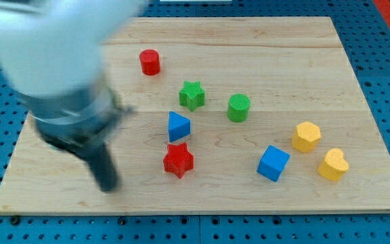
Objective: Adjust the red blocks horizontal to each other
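Note:
A red cylinder (149, 62) stands near the top left of the wooden board (263, 47). A red star (178, 160) lies lower down, near the board's middle, just below a blue triangle (178, 126). The two red blocks are far apart vertically. The arm is a large blurred shape at the view's left. My tip (105, 185) is the dark rod's lower end, on the board to the left of the red star, about a hundred pixels from it and touching no block.
A green star (191, 95) and a green cylinder (238, 107) sit mid-board. A blue cube (273, 163) and two yellow blocks (306, 136) (332, 165) lie at the lower right. Blue pegboard surrounds the board.

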Motion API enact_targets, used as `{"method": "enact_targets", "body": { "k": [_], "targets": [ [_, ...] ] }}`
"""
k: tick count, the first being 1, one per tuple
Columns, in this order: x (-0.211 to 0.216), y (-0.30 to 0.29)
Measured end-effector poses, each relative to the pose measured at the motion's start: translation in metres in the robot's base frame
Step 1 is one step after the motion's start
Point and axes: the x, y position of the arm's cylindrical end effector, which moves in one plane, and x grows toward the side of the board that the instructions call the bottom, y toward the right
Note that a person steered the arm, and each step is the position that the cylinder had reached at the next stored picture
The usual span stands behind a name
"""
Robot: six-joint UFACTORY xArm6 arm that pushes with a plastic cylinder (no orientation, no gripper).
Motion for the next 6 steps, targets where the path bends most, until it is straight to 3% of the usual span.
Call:
{"method": "enact_targets", "body": {
  "k": [1, 2, 3, 4, 5, 6],
  "targets": [
    [-0.076, -0.054],
    [-0.169, -0.031],
    [-0.248, 0.029],
    [-0.272, 0.071],
    [-0.220, 0.086],
    [-0.151, 0.035]
  ]
}}
